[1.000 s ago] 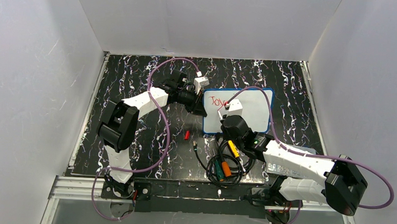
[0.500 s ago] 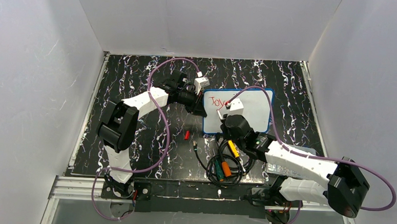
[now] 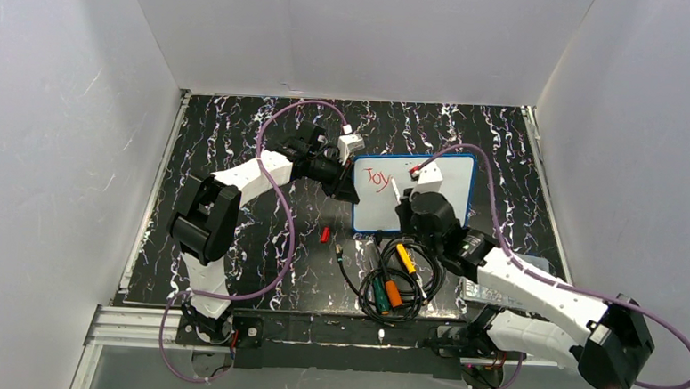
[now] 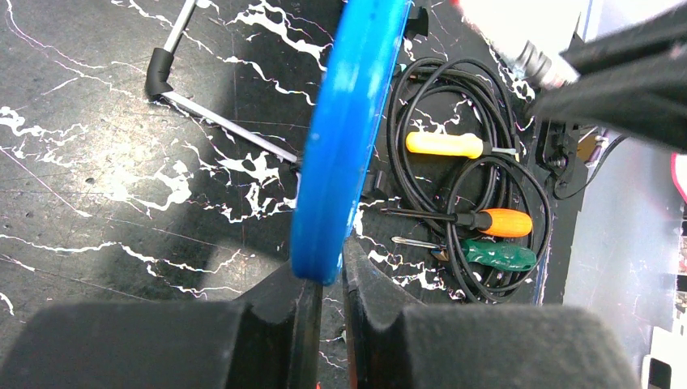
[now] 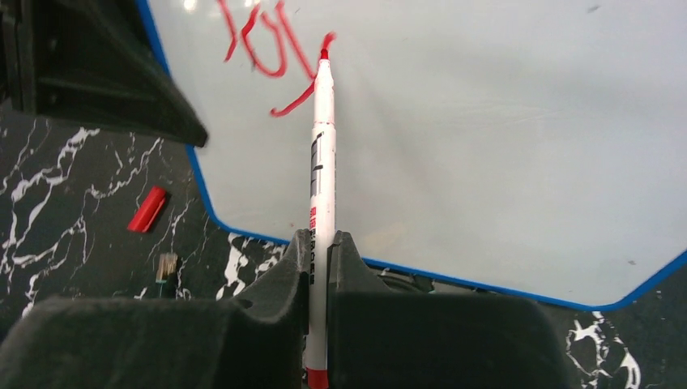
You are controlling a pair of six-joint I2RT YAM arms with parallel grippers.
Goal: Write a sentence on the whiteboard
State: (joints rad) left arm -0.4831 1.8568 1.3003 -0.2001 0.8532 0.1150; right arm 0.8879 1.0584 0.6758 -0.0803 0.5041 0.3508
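Since a second ago the right arm has slid to the right along the board, and the red lettering has gained the tail of its third letter. At this moment the right tool (image 5: pixel 320 243) is closed on a white marker (image 5: pixel 322 154), which points away from the wrist with its red tip by the upper right top of that last letter; it is lifted off the surface. The whiteboard (image 3: pixel 444 200) sits on the black marbled desk (image 3: pixel 238 126), right of the middle and closer to the far edge than to the near one. The sentence (image 3: pixel 377 177) so far is one short red word in the board's far left corner. The left tool (image 4: pixel 324 284) is clamped on the blue rim at the board's left side, the rim standing edge-on between its fingers. Just off the board's near left corner lies a small red cap (image 3: pixel 325 234). Nearer the desk's near edge, a coil of black cable (image 3: pixel 427 268) holds a yellow screwdriver (image 3: pixel 405 257), an orange one (image 3: pixel 393 292) and a green one (image 3: pixel 378 294).
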